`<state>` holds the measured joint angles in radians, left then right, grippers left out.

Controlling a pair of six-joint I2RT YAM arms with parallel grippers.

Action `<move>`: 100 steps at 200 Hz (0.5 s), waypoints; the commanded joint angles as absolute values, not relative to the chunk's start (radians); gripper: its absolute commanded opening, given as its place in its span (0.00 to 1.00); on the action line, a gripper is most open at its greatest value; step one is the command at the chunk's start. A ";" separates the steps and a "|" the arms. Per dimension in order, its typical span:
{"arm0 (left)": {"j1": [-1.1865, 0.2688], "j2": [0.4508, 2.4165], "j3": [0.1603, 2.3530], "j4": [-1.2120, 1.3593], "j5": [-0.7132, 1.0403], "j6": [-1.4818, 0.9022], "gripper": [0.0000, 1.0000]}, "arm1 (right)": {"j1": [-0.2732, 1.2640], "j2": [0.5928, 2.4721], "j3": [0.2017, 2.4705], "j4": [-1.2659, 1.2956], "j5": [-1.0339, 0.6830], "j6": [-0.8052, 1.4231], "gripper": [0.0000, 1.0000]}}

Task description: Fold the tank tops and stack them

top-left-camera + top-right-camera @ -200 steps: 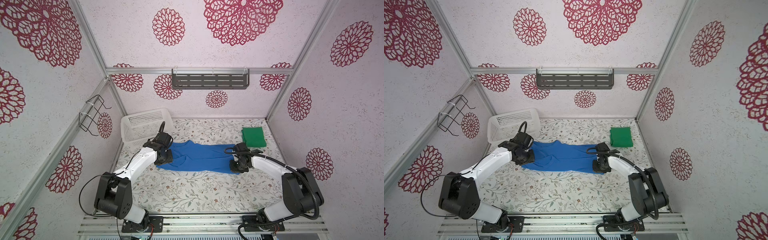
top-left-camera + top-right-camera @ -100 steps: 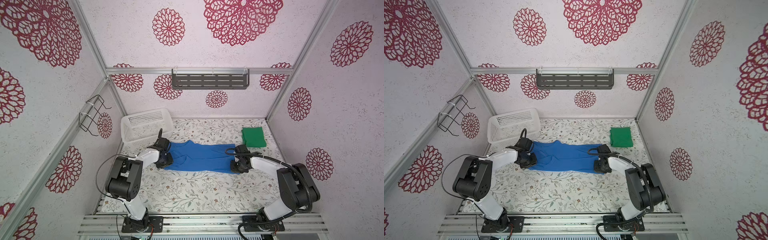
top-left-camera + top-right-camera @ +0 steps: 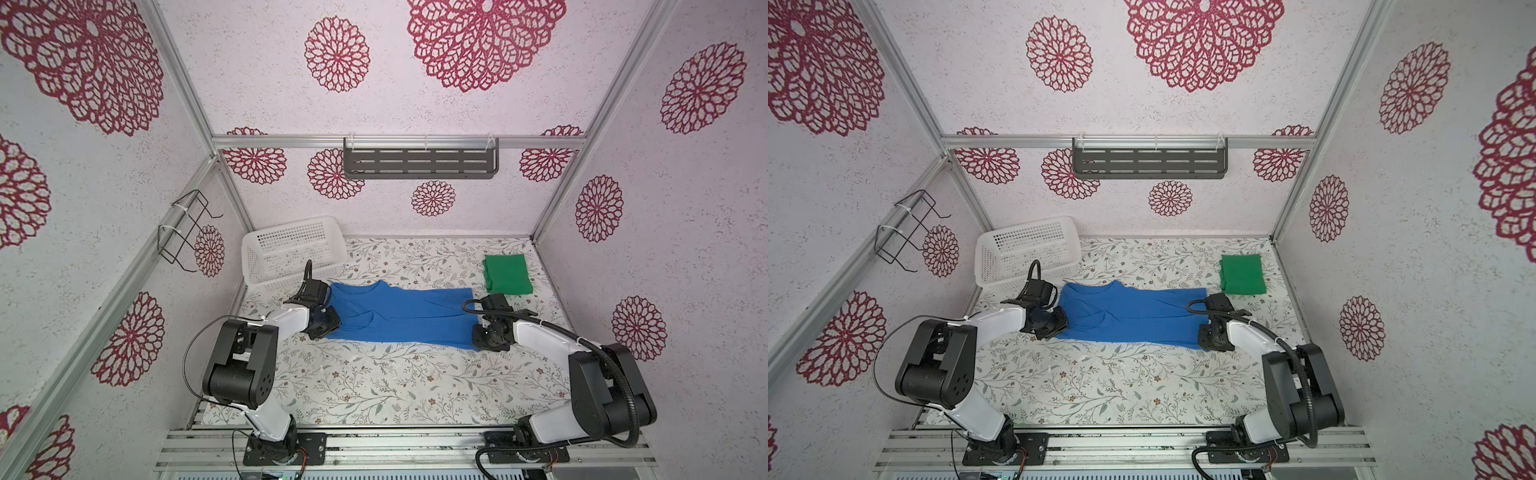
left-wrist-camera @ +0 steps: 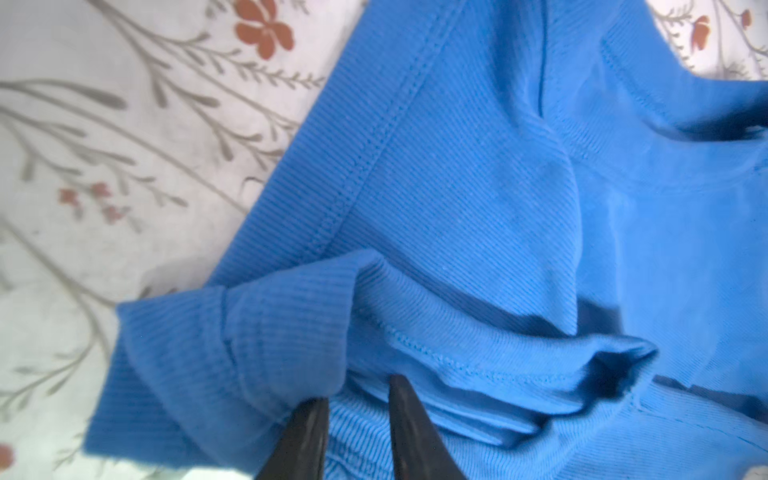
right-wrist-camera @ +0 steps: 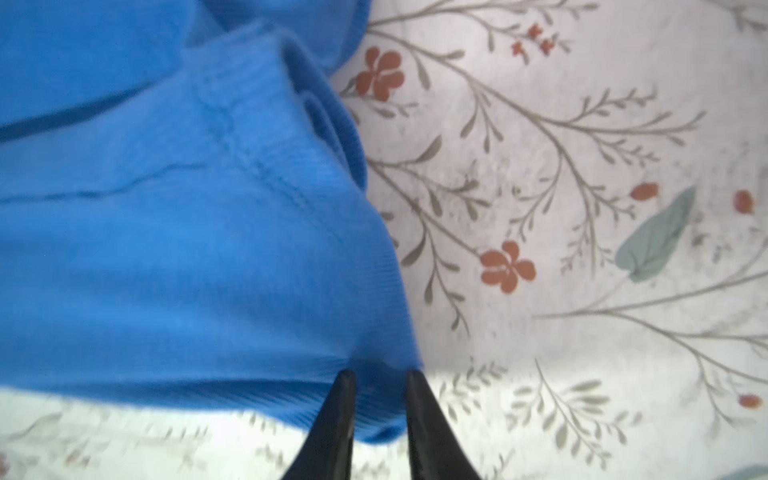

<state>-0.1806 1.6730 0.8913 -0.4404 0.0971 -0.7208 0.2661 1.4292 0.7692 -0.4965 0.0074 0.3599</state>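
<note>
blue tank top (image 3: pixel 407 318) spread flat; green tank top (image 3: pixel 508 274) folded (far right).

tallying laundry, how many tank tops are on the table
2: the blue tank top lies spread across the middle of the table; the green tank top sits folded near the far right corner.
</note>
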 commanded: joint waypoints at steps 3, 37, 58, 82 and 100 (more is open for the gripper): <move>-0.208 1.604 0.922 -0.660 -0.007 -0.696 0.36 | 0.259 1.345 0.878 -0.598 -0.083 0.306 0.32; -0.249 1.521 1.090 -0.822 -0.074 -0.639 0.48 | 0.226 1.367 0.999 -0.621 -0.070 0.197 0.48; -0.287 1.559 1.214 -0.813 -0.061 -0.595 0.49 | 0.199 1.427 1.042 -0.546 -0.078 0.126 0.51; -0.364 1.724 1.420 -0.820 -0.047 -0.520 0.50 | 0.168 1.530 1.107 -0.473 -0.132 0.041 0.51; -0.388 1.877 1.584 -0.831 -0.042 -0.467 0.51 | 0.137 1.625 1.175 -0.453 -0.191 0.001 0.51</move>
<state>-0.3470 1.7054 1.4448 -0.8013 -0.0414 -0.5739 0.1715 1.5307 1.0916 -0.5083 -0.1089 0.1108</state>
